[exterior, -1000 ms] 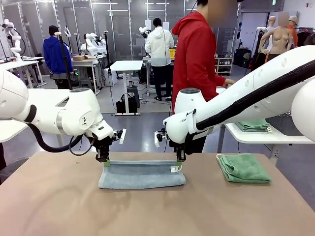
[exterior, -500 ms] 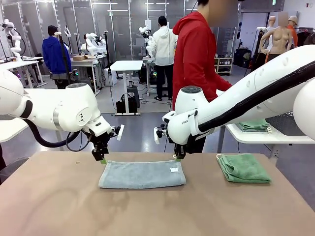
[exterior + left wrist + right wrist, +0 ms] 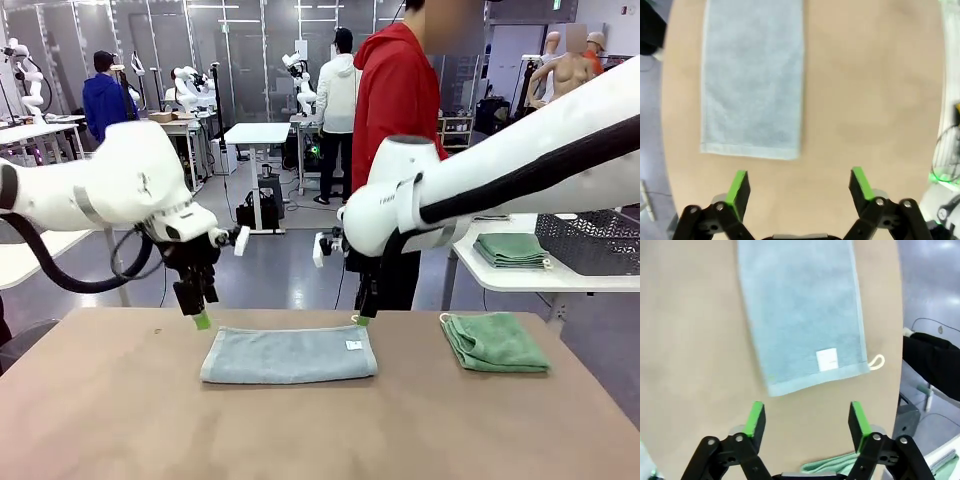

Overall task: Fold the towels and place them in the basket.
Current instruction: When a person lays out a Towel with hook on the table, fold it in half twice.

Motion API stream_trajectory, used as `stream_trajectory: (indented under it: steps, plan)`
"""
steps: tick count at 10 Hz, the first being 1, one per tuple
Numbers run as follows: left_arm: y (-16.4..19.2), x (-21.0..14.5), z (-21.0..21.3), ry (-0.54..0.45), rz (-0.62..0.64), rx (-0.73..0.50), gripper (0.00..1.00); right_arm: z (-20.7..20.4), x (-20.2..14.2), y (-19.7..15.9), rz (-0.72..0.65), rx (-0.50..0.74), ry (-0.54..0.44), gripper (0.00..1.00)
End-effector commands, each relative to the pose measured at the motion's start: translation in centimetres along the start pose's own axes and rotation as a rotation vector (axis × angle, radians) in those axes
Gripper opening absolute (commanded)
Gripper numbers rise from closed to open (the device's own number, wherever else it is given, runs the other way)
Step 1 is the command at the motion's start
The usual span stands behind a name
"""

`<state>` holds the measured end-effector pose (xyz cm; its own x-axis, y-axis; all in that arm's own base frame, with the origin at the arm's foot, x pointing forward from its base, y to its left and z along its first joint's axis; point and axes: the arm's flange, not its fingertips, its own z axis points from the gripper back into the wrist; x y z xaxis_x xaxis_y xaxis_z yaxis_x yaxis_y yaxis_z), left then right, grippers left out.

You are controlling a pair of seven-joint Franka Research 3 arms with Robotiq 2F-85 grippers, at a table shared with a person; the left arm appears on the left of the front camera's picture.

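Note:
A grey-blue towel lies folded in a long strip on the middle of the table, its small white tag near the right end. My left gripper hangs open just above and beyond the strip's left end, nothing between its fingers. My right gripper hangs open above the right end. In the left wrist view the towel lies ahead of the open gripper. The right wrist view has the towel and tag beyond the open gripper. A mint green towel lies folded at the right. The basket stands on a side table.
A person in a red hoodie stands at the far side, turned toward the white side table, where another folded green cloth lies beside the basket. The near half of the brown table is bare.
Both grippers opened and let go of the grey-blue towel's far edge, then rose a little. The towel settled flat into its folded strip.

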<state>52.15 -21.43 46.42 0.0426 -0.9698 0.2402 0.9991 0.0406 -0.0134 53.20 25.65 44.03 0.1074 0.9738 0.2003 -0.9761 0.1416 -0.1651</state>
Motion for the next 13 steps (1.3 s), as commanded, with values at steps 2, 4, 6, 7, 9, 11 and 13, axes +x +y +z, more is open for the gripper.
stream_trajectory:
  steps: [2,4,6,7,9,11,13]
  plan:
    - [-3.5,-2.0,3.3,-0.059,-0.057,0.058,1.00,4.4,-2.0,4.7,-0.151,-0.018,-0.117,1.00]
    - [-2.3,-4.1,4.5,-0.160,-0.081,0.018,1.00,5.0,-3.2,4.9,-0.480,0.024,-0.200,1.00]
    - [-1.6,-5.5,5.1,-0.228,-0.087,-0.023,1.00,6.2,-3.8,6.1,-0.763,0.034,-0.213,1.00]
    - [-1.4,-6.2,5.7,-0.267,-0.101,-0.034,1.00,6.9,-4.2,6.7,-0.905,0.040,-0.246,1.00]
    - [-0.4,-8.2,6.6,-0.377,-0.101,-0.032,1.00,6.3,-5.5,7.1,-1.153,0.089,-0.267,1.00]
    - [-0.2,-10.0,6.9,-0.460,-0.098,-0.010,1.00,4.9,-5.5,7.4,-1.300,0.085,-0.193,1.00]
    - [0.3,-11.9,7.2,-0.563,-0.092,-0.011,1.00,5.7,-6.3,6.8,-1.229,0.100,-0.200,1.00]
